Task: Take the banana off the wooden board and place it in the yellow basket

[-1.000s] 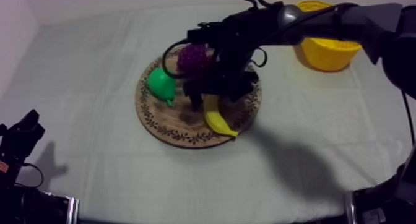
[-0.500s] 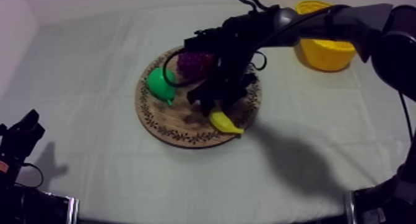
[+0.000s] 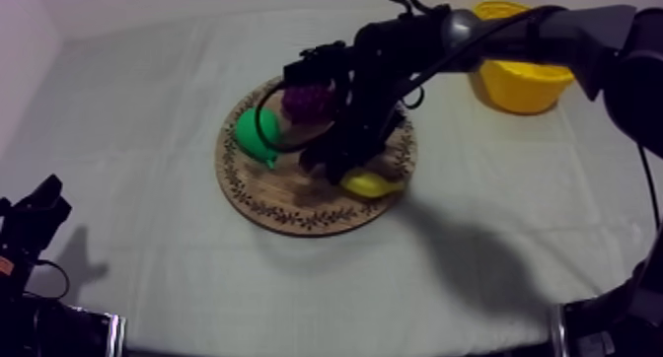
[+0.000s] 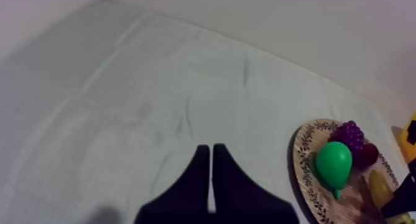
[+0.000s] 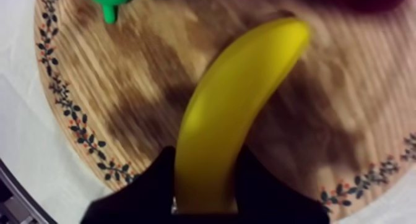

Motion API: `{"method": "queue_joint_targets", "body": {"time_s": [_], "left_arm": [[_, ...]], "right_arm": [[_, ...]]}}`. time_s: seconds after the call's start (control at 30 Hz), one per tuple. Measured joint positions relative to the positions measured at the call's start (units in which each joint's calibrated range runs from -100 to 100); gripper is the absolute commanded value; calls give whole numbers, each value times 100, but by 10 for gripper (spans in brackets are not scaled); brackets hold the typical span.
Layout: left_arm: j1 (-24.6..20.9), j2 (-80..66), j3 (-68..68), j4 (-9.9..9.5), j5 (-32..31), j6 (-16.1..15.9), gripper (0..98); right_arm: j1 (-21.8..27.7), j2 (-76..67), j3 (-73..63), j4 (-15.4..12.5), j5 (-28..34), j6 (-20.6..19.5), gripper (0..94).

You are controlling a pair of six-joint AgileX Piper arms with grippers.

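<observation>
On the board (image 3: 276, 198), the right pincer (image 5: 206, 183) has shifted the gripped banana (image 5: 241, 96).

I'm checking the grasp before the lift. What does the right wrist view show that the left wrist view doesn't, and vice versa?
Right wrist view: the right gripper shut on the banana, over the board. Left wrist view: the left gripper, fingers together over bare cloth, and the grapes and small red fruit on the board. Both: board, banana, green pear.
</observation>
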Motion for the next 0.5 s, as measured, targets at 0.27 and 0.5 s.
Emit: {"method": "queue_joint_targets", "body": {"time_s": [0.27,0.5], "left_arm": [[0,0,0,0,0,0,1],[0,0,0,0,0,0,1]], "right_arm": [[362,-604,-344,-24,626,48,229],[931,-1067,-780,50,1083,44,234]]}}
